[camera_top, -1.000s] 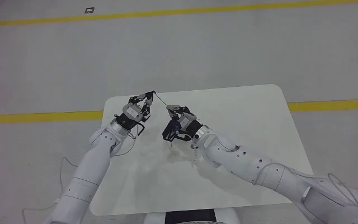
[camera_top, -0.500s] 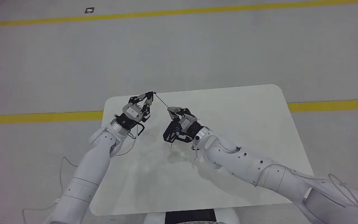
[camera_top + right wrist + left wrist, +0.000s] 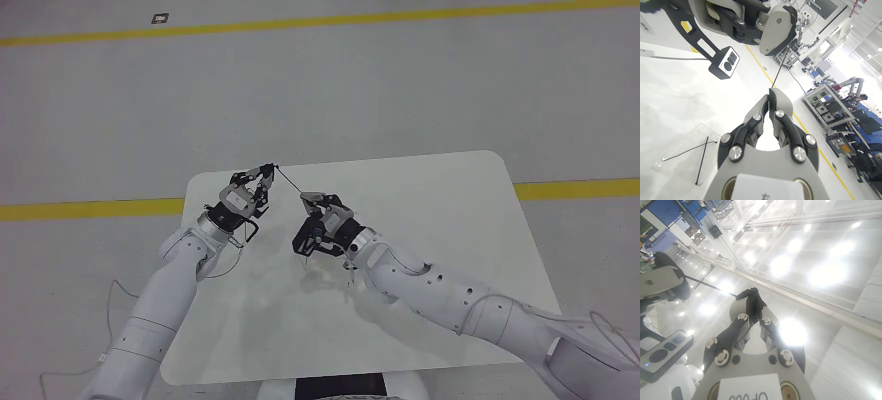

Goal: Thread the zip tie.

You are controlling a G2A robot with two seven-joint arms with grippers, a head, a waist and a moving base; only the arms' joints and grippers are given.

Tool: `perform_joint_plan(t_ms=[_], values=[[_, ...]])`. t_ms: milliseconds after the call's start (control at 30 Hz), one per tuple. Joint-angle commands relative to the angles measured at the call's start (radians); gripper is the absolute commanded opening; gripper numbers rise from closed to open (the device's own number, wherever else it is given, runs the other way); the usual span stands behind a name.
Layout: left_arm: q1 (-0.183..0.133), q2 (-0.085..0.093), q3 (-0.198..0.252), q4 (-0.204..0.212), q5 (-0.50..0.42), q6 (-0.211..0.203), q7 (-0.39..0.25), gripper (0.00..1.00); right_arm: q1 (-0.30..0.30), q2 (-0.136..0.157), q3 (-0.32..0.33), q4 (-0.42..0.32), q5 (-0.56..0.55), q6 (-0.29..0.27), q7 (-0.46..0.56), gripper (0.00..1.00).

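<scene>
A thin black zip tie (image 3: 286, 180) is stretched in the air between my two grippers above the white table (image 3: 450, 200). My left gripper (image 3: 266, 174) is shut on one end of it near the table's far left edge. In the left wrist view its pads (image 3: 753, 306) pinch the tie, and the strap (image 3: 706, 284) runs off to the other gripper. My right gripper (image 3: 306, 199) is shut on the other end. In the right wrist view the fingertips (image 3: 772, 96) meet and the strap (image 3: 780, 64) rises to the left gripper (image 3: 791, 37).
A clear flat tray (image 3: 677, 136) lies on the table below my right gripper, with two spare black zip ties (image 3: 702, 157) crossed in it. The table's right half is bare white surface. Yellow floor lines (image 3: 90, 208) run past the table.
Almost nothing differs. My right gripper has shifted very slightly, and the tie stays stretched between both shut grippers.
</scene>
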Motion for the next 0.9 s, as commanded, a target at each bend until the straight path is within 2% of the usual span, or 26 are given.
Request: perform_joint_plan(t_ms=[0, 600, 767, 800, 833, 867], values=[[0.0, 0.0, 0.0, 0.0, 0.0, 0.0, 0.0, 0.0, -0.001, 0.001, -0.001, -0.001, 0.0, 0.0, 0.001, 0.0], [0.0, 0.0, 0.0, 0.0, 0.0, 0.0, 0.0, 0.0, -0.011, 0.008, 0.001, 0.004, 0.0, 0.0, 0.004, 0.0], [0.0, 0.0, 0.0, 0.0, 0.0, 0.0, 0.0, 0.0, -0.029, 0.012, 0.027, 0.0, 0.0, 0.0, 0.014, 0.0], [0.0, 0.0, 0.0, 0.0, 0.0, 0.0, 0.0, 0.0, -0.036, 0.013, 0.039, -0.002, 0.0, 0.0, 0.015, 0.31], [0.0, 0.0, 0.0, 0.0, 0.0, 0.0, 0.0, 0.0, -0.046, 0.014, 0.056, -0.004, 0.0, 0.0, 0.015, 0.86], [0.0, 0.0, 0.0, 0.0, 0.0, 0.0, 0.0, 0.0, -0.051, 0.016, 0.065, -0.005, 0.0, 0.0, 0.01, 1.0]])
